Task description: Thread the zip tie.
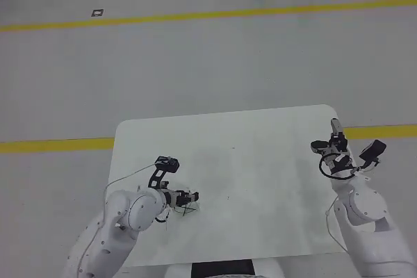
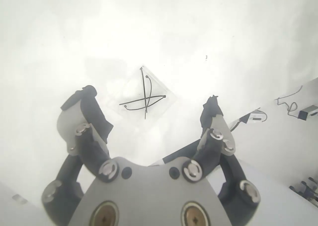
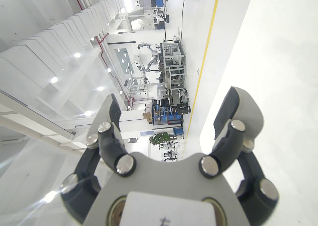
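Left gripper hangs over the surface with its two dark-padded fingers spread wide and nothing between them. Just past the fingertips, and not touching them, lie the zip ties: thin black strips, several of them, laid across one another so that they cross at about one spot. One runs nearly straight from a corner of the clear sheet beneath them, another bows in a soft curve beside it, and the rest lie crosswise to these two. Each visible end carries a small square head; the tails taper to fine points. How many there are I cannot count for certain. The sheet is a transparent square, flat on the surface, seen mostly by its bright edges. From above, the ties show as faint dark lines near the surface's front left part, just beside the left gripper's tip. The right gripper is well apart from them, at the surface's right edge, its ridged fingers likewise spread and holding nothing, pointing out toward the floor with its yellow line and the room beyond.
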